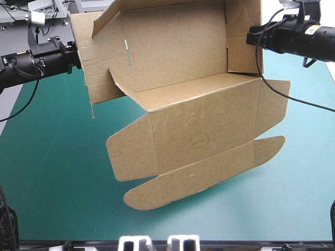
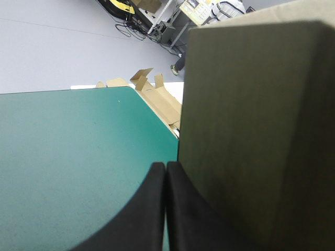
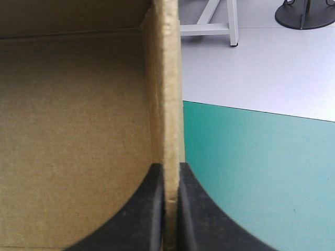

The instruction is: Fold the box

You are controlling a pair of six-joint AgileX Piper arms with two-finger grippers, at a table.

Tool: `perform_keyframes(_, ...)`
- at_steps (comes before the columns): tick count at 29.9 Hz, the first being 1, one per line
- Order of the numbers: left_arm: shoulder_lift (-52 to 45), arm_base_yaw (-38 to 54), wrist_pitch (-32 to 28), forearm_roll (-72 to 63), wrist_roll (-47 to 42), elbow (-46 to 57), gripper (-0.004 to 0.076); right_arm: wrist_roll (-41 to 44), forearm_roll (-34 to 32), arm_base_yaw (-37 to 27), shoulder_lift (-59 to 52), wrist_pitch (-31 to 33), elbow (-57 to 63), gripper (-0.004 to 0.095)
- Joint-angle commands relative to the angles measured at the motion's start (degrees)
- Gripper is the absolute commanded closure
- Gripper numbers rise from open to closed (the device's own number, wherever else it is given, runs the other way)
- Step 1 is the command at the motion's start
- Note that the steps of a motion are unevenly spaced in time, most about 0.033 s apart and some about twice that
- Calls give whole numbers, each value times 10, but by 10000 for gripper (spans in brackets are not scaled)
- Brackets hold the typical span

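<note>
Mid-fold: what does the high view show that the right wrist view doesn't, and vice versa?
Only the high view: the whole box held up, lid panel and rounded flaps hanging toward the near edge, with the left claw at its left wall. Only the right wrist view: the right claw shut on the wall's cut edge, board between its fingers. Both: the brown box and the teal-green cover.

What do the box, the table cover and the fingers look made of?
The box looks like brown corrugated cardboard, matte: its edge in the right gripper shows rough thickness, its panels faint ribbing. The teal-green cover seems a smooth matte mat, material unclear. The black fingers look like smooth plastic or rubber.
</note>
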Motion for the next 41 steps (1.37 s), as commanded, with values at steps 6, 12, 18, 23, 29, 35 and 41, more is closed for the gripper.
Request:
perform_keyframes(6,-33,-13,39,-43,-11,-17,732,5,42,0,-8,-50,-13,924)
perform_keyframes(12,-33,-71,33,-37,0,-17,732,4,43,0,-8,-50,-13,924)
perform_keyframes(18,-33,-88,11,-30,10,-17,732,4,44,0,-8,-45,-13,924)
perform_keyframes(23,-33,-88,6,-17,10,-17,732,4,44,0,-8,-45,-13,924)
perform_keyframes(29,-32,-88,-25,10,10,-17,724,3,44,0,-8,-38,-13,924)
perform_keyframes(35,-31,-89,-28,9,10,-17,533,-1,48,0,-8,-31,-13,924)
perform_keyframes(41,-30,-89,-54,11,10,-17,333,-5,63,0,-8,-25,-13,924)
